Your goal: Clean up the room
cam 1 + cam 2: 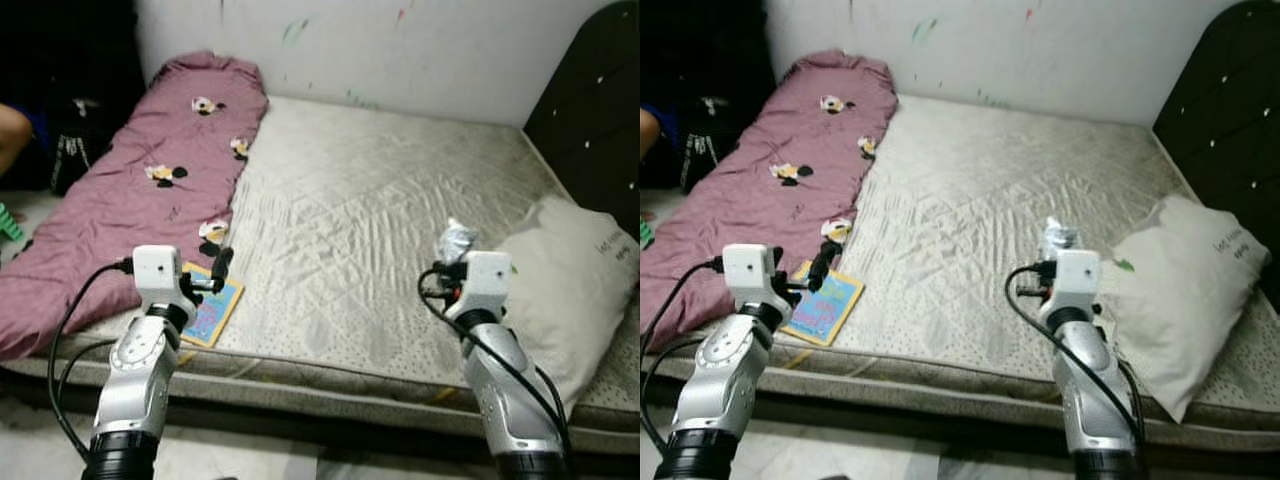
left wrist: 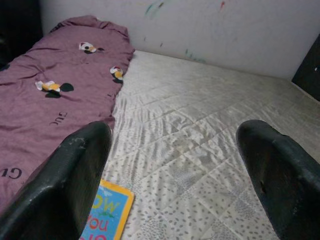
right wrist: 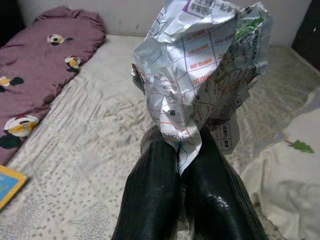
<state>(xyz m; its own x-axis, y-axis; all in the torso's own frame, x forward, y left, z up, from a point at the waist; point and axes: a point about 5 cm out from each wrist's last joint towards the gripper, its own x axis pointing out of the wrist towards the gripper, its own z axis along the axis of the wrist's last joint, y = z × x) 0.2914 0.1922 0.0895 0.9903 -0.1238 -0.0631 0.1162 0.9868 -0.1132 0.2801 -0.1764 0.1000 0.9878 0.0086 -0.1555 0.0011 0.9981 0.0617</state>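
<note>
So the robot's parked at the side of the bed (image 1: 380, 230), both arms up over the mattress edge. Far left there's a purple quilt (image 1: 150, 190) running up to the wall, and a kids' book (image 1: 212, 308) lying flat near the bed's front edge, just beside the quilt. The left gripper (image 1: 218, 270) hangs right above that book, fingers (image 2: 70, 180) spread wide, holding nothing.

Over on the right, the right gripper (image 3: 182, 165) has its fingers pinched tight on a crumpled paper wad (image 3: 200, 65), held up off the mattress. A white pillow (image 1: 575, 290) sits just right of it, by the dark headboard (image 1: 590, 100).

My guess: the paper's bagged, now it has to reach a bin, and I can't see one anywhere. The pinch only catches the wad's lower tail, so I'd keep the squeeze firm and the wrist level while turning away, no quick swings or it'll slip out. The book looks like the next easy grab, though it lies flat, so sliding it to the edge first would help.
</note>
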